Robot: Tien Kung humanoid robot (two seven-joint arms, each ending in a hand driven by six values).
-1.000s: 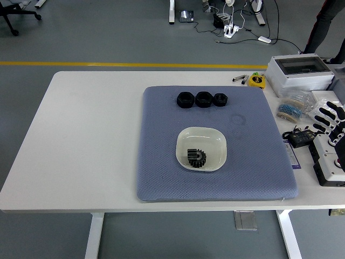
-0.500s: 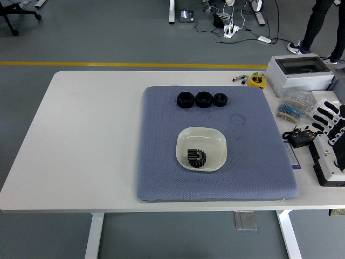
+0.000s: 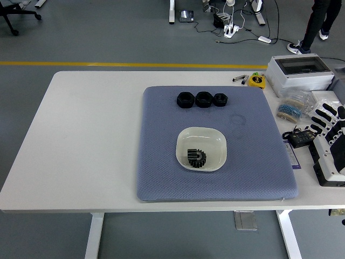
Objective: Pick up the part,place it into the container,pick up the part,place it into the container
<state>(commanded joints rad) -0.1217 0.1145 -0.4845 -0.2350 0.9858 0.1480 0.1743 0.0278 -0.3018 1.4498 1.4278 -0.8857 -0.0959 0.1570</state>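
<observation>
A white bowl (image 3: 201, 139) sits on the blue-grey mat (image 3: 161, 162) near its middle. A black gear (image 3: 197, 157) lies inside the bowl. Three black nut-like parts (image 3: 202, 99) stand in a row at the mat's far edge. My right hand (image 3: 330, 121) is at the right edge of the picture, fingers spread and empty, well away from the mat. My left hand is out of view.
A grey plastic box (image 3: 299, 73), a yellow tape measure (image 3: 257, 80), a bag of small parts (image 3: 291, 109) and a black adapter (image 3: 302, 137) lie at the table's right side. A person's legs (image 3: 318, 21) stand beyond the far right corner.
My right hand has stayed in place at the right edge. The person at the far right has stepped further into view. The bowl and parts have not moved.
</observation>
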